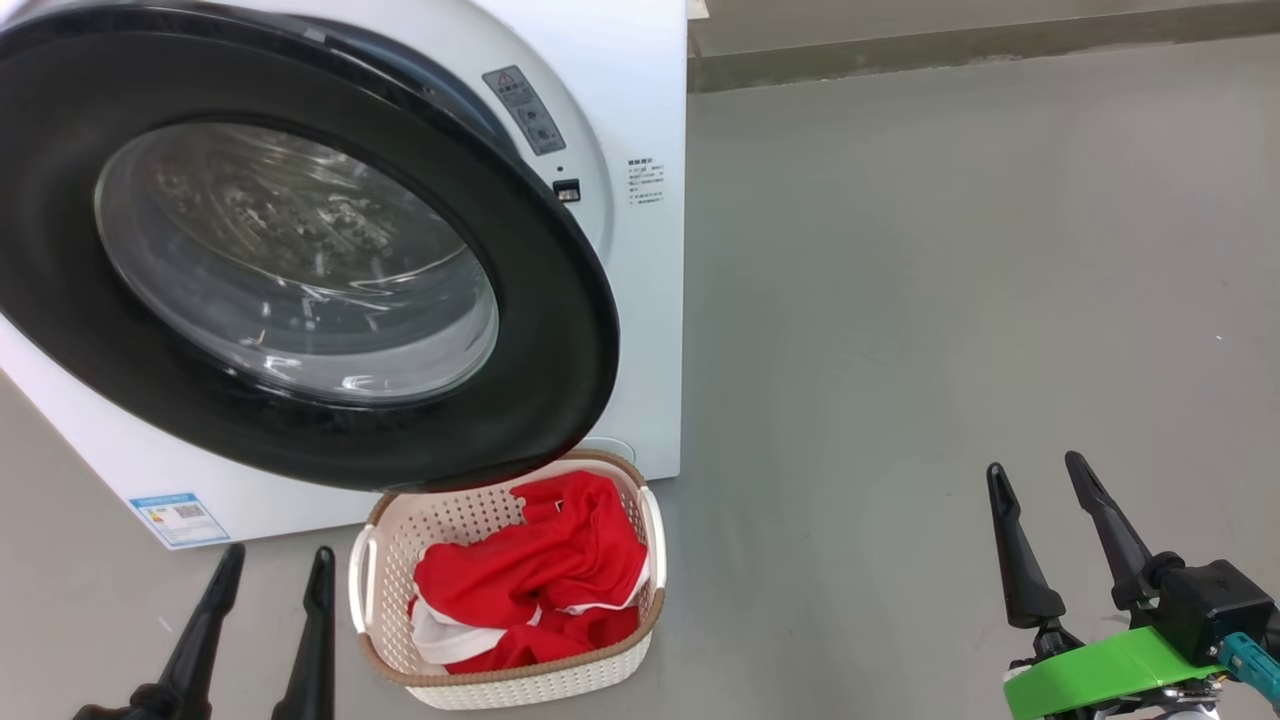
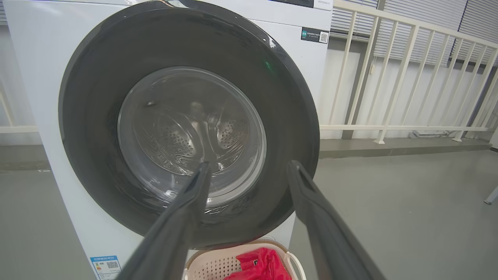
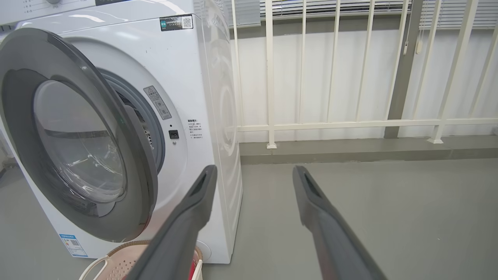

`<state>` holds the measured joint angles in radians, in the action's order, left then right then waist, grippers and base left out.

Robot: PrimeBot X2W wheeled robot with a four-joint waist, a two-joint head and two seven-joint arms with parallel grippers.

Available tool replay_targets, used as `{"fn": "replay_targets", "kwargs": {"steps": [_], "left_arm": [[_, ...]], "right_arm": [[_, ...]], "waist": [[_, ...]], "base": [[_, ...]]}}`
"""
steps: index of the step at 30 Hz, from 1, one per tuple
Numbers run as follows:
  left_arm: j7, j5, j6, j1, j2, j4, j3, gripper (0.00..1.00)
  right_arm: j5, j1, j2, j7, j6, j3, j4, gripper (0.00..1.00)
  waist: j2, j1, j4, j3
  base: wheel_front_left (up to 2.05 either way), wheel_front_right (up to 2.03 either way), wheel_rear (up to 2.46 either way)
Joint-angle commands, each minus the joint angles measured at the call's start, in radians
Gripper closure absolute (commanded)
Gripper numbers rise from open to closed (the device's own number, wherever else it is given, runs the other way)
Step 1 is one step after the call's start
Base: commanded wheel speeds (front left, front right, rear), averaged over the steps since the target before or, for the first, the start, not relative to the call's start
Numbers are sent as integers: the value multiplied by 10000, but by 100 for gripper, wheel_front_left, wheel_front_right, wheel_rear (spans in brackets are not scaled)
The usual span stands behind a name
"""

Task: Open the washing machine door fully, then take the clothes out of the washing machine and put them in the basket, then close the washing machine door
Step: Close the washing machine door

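Observation:
The washing machine (image 1: 640,300) stands at the upper left, its black-framed door (image 1: 540,330) swung partly out, a gap showing at its right edge (image 3: 146,128). Through the door glass (image 2: 190,132) I see the bare steel drum. The red clothes (image 1: 530,580) lie in the cream basket (image 1: 640,625) on the floor below the door. My left gripper (image 1: 278,565) is open, low at the left beside the basket, pointing at the door (image 2: 249,169). My right gripper (image 1: 1038,478) is open at the lower right, well clear of the machine (image 3: 255,173).
Grey floor (image 1: 950,300) stretches to the right of the machine. A white railing (image 3: 350,124) and a low kerb run along the back wall. A blue label (image 1: 180,518) sits on the machine's lower front.

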<state>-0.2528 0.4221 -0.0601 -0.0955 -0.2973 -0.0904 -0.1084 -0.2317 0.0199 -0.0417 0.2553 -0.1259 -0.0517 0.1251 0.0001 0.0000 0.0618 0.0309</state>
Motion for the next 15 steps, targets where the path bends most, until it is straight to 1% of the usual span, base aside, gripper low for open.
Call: {"fn": "replay_targets", "kwargs": {"steps": [1, 5, 6, 7, 8, 9, 10, 15], "left_arm": [[-88, -150, 79, 381, -93, -184, 445, 0], [-89, -248, 198, 400, -5, -103, 508, 0], [-89, -282, 258, 409, 57, -66, 516, 0], [-89, -282, 258, 409, 57, -66, 516, 0], [-89, -300, 291, 416, 87, -49, 514, 0], [-89, -320, 323, 424, 115, -31, 509, 0], [-89, -339, 360, 439, 141, -14, 498, 0], [-89, -431, 545, 577, 268, 82, 384, 0]], "right_arm": [[62, -137, -85, 65, -48, 249, -270, 0], [162, -150, -85, 65, -48, 269, -243, 0], [248, -173, -85, 65, -48, 266, -197, 13], [248, -173, -85, 65, -48, 266, -197, 13], [283, -207, -85, 65, -48, 257, -161, 42], [322, -252, -85, 65, -48, 257, -116, 67], [361, -309, -85, 65, -48, 247, -65, 100], [471, -758, -85, 65, -48, 133, 273, 100]], "waist": [[-1, 0, -14, 16], [-1, 0, -40, 36], [-1, 0, -76, 25], [-1, 0, -76, 25], [-1, 0, -100, 14], [-1, 0, -131, 0], [-1, 0, -176, -19], [-1, 0, -552, -101]], "base": [[0, 0, 0], [0, 0, 0], [0, 0, 0], [0, 0, 0], [0, 0, 0], [0, 0, 0], [0, 0, 0], [0, 0, 0]]}}
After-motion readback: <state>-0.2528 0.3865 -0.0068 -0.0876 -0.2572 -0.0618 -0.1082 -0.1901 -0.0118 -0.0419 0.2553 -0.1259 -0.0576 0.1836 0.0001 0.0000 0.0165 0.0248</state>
